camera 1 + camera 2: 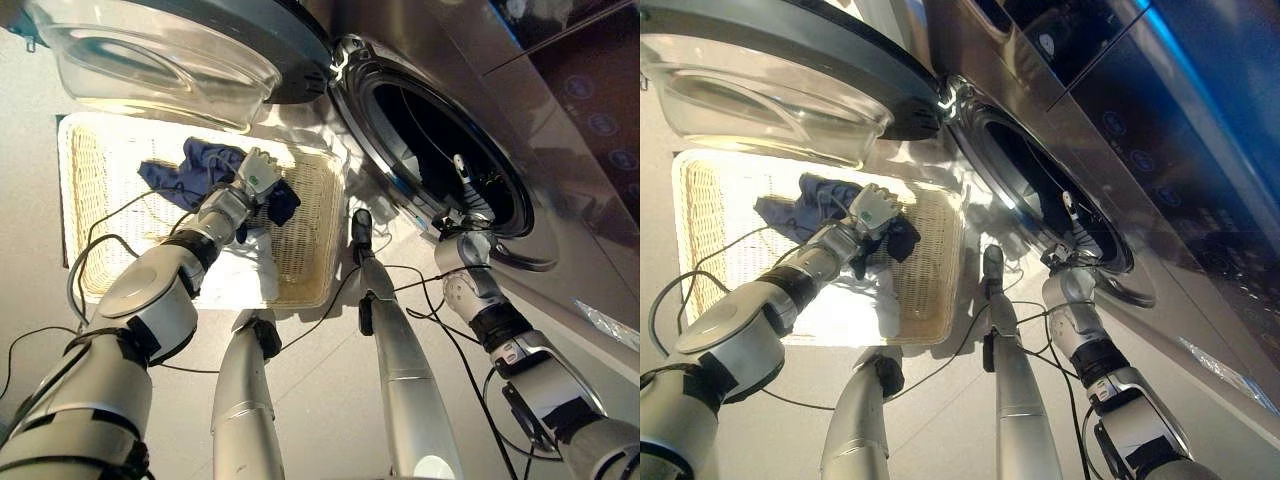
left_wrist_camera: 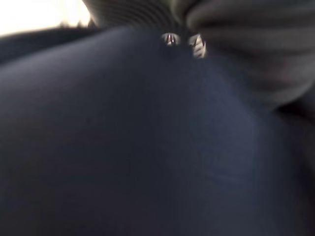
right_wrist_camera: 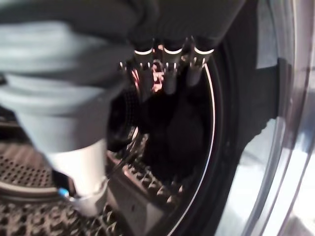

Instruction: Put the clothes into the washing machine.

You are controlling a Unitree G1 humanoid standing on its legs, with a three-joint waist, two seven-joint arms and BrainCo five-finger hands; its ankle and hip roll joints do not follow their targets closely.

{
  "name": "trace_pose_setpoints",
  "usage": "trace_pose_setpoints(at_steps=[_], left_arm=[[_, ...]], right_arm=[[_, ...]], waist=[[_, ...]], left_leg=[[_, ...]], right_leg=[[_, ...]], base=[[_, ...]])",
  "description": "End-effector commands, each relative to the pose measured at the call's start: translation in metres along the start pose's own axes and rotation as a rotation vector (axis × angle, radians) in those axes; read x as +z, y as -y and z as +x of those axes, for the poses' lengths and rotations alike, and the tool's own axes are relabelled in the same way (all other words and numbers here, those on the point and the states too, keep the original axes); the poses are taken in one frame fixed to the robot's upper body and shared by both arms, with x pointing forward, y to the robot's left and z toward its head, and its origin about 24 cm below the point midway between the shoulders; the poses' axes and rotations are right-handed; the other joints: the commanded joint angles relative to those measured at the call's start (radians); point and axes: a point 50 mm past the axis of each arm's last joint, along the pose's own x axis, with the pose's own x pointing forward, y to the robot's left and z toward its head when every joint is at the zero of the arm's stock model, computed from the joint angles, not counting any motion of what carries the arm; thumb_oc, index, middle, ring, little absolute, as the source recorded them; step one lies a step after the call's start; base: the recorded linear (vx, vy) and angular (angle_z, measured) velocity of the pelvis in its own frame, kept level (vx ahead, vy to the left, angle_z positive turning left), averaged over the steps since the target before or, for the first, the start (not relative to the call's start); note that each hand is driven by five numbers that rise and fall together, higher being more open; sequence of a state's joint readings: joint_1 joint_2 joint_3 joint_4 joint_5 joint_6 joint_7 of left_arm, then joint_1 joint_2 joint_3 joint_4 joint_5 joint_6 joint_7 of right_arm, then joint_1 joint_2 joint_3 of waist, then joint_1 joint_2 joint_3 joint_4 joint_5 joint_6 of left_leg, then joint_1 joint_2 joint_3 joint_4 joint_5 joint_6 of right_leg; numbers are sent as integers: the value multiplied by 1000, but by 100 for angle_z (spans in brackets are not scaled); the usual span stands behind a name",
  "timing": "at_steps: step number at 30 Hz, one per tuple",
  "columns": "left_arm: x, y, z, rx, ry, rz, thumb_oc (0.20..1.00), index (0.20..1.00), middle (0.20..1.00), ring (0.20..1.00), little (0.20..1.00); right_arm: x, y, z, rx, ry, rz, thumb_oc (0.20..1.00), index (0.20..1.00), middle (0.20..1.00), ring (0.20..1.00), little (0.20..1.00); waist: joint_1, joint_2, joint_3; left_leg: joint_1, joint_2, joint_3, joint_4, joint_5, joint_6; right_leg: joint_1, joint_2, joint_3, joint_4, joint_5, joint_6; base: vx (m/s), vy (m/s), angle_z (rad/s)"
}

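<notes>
A crumpled dark navy cloth garment (image 1: 190, 170) lies in the pale woven rectangular laundry basket (image 1: 310, 255) on the floor. The left hand (image 1: 258, 180) is pressed onto it; its fingers are closing. The cloth is judged light, soft and limp, best gathered at a raised fold. The right hand (image 1: 462, 205) is reached into the open round drum of the silver washing machine (image 1: 440, 130), its fingers relaxed, nothing held.

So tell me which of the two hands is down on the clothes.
The left hand: it rests on the dark blue clothes in the wicker basket, while the right hand reaches into the washing machine drum.
</notes>
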State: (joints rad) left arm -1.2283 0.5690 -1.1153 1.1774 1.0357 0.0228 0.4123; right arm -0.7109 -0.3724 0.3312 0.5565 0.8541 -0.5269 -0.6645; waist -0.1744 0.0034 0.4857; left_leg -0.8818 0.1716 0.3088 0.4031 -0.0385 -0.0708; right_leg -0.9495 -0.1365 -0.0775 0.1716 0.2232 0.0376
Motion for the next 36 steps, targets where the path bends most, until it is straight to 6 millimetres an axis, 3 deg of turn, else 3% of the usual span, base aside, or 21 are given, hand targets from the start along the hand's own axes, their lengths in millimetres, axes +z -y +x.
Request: trace_pose_setpoints(at_steps=[1, 11, 13, 16, 20, 24, 25, 27, 29, 30, 36], left_arm=[[-27, 3, -11, 144, -87, -120, 200, 200, 200, 200, 200], [-19, -1, -20, 350, -134, -455, 200, 200, 200, 200, 200], [-14, -4, -24, 448, -203, -699, 200, 200, 200, 200, 200], [-8, -5, -27, 502, -237, -849, 200, 200, 200, 200, 200], [14, -6, -40, 619, -308, -1306, 200, 200, 200, 200, 200], [17, -7, -41, 636, -320, -1399, 200, 200, 200, 200, 200], [18, -7, -43, 644, -332, -1491, 200, 200, 200, 200, 200], [18, -7, -43, 644, -332, -1491, 200, 200, 200, 200, 200], [27, -7, -43, 625, -360, -1930, 200, 200, 200, 200, 200], [29, -9, -43, 623, -356, -1990, 200, 200, 200, 200, 200], [30, -9, -42, 622, -353, -2038, 200, 200, 200, 200, 200]], right_arm=[[16, -3, 0, 30, 75, 12, 1000, 1000, 1000, 1000, 1000], [5, 0, -14, 63, 67, -85, 1000, 1000, 1000, 1000, 1000], [0, -6, -24, 125, 82, -196, 1000, 1000, 1000, 1000, 1000], [-8, -8, -30, 158, 69, -269, 1000, 1000, 1000, 1000, 1000], [-33, -8, -47, 372, 10, -458, 1000, 1000, 1000, 1000, 1000], [-38, -11, -50, 456, -16, -474, 1000, 1000, 1000, 1000, 1000], [-43, -11, -52, 510, -43, -493, 1000, 1000, 1000, 1000, 1000], [-43, -11, -52, 510, -43, -493, 1000, 1000, 1000, 1000, 1000], [-64, -10, -52, 791, -178, -698, 1000, 1000, 1000, 1000, 1000], [-66, -8, -50, 826, -199, -731, 1000, 1000, 1000, 1000, 1000], [-67, -7, -48, 847, -213, -741, 1000, 1000, 1000, 1000, 1000]], waist=[[16, 17, 34], [38, 15, 34], [48, 15, 34], [57, 15, 34], [85, 14, 34], [92, 14, 34], [99, 13, 34], [99, 13, 34], [138, 7, 34], [144, 6, 34], [149, 6, 34]], left_leg=[[84, -79, 33, -173, 114, -72], [179, -82, 22, -175, 93, -57], [209, -85, 15, -170, 83, -52], [227, -88, 8, -168, 77, -48], [266, -97, -14, -167, 58, -36], [273, -98, -19, -169, 55, -35], [278, -99, -24, -167, 52, -34], [278, -99, -24, -167, 52, -34], [307, -105, -44, -162, 41, -27], [312, -105, -49, -165, 41, -26], [313, -106, -54, -164, 41, -26]], right_leg=[[77, 0, -107, 106, -113, 115], [169, -15, -130, 126, -149, 112], [201, -19, -137, 140, -166, 110], [219, -22, -140, 147, -175, 108], [253, -31, -149, 170, -199, 106], [262, -33, -152, 170, -204, 105], [268, -35, -155, 176, -209, 104], [268, -35, -155, 176, -209, 104], [298, -46, -182, 203, -229, 102], [306, -46, -185, 199, -229, 101], [309, -47, -188, 200, -230, 101]], base=[[-14, 8, 9], [-10, 5, 5], [0, 0, 0], [2, -3, -1], [10, -32, 14], [4, -16, 8], [4, -19, 17], [13, -53, 11], [38, -179, 11], [19, -107, 8], [9, -33, 20]])
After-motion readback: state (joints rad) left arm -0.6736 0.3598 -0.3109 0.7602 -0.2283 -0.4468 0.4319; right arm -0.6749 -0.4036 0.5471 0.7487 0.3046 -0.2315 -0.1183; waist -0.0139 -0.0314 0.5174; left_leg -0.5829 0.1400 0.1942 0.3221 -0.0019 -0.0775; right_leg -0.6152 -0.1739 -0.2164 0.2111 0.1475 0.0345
